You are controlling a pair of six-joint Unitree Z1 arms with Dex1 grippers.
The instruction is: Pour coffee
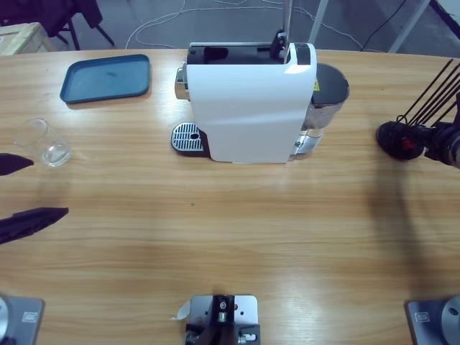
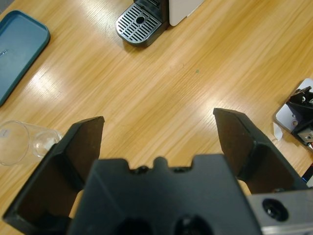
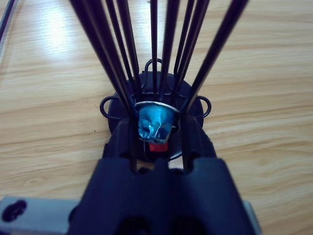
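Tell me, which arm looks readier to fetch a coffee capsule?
Probably the right. Its pincer already sits at the wire rack, its jaws either side of the blue capsule. The left pincer hangs open over bare table near the glass, far from the rack.

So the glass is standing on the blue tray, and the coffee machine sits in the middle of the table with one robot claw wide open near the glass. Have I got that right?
Nearly. The glass is not on the blue tray; the high view shows it on the bare table, apart from the tray and nearer the table's front. The coffee machine does sit mid-table, and the left claw is wide open near the glass.
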